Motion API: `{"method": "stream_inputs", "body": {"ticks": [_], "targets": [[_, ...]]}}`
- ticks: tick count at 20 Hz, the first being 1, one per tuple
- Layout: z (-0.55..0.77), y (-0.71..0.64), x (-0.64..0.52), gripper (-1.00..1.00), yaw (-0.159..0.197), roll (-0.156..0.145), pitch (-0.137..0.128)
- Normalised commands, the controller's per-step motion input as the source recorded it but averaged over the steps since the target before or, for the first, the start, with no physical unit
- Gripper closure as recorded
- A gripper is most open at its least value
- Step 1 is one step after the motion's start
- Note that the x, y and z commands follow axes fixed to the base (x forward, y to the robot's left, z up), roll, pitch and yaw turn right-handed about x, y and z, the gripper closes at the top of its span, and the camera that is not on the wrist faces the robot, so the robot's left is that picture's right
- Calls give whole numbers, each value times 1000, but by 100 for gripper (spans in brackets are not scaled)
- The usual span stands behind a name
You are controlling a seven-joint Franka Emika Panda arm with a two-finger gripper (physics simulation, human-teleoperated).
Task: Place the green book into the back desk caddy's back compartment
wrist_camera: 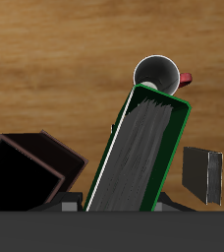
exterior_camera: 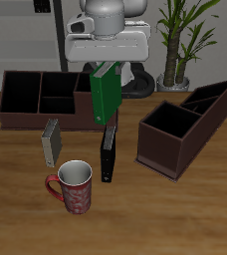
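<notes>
Green book (exterior_camera: 106, 97) hangs clamped in the jaws (exterior_camera: 107, 70), gripped at its upper end and lifted clear of the worktop (exterior_camera: 200, 214), its length dropping down and a little aslant. In the wrist view the book (wrist_camera: 141, 153) runs away from the camera, its grey page edges facing the lens with the green cover framing them, so the hold seems to be across the covers near one short end. As a thin stiff hardcover it should not bend, and it looks light enough for this grip, but held at one end it may swing or pivot between the pads if moved sharply; the smooth covers could also slip. A hold nearer the middle would be steadier, though the end grip leaves the low end free to enter a cell.

Just behind the book stands the back caddy (exterior_camera: 21, 112), long and low, with its back compartment (exterior_camera: 56, 84) close by and open. My judgement is that the book must go over that small cell and be lowered on end.

Below lie a black book (exterior_camera: 108, 152), a grey book (exterior_camera: 52, 141) and a red mug (exterior_camera: 74, 186); the slant-topped caddy (exterior_camera: 180, 129) stands apart
</notes>
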Motion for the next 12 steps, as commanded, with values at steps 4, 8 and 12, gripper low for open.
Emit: {"method": "stream_inputs", "body": {"ticks": [4,8,12], "targets": [[-7,-368,-445,100,122,6,-9],[-94,-446,-301,100,80,-15,13],[39,-557,-395,100,53,-27,-15]]}}
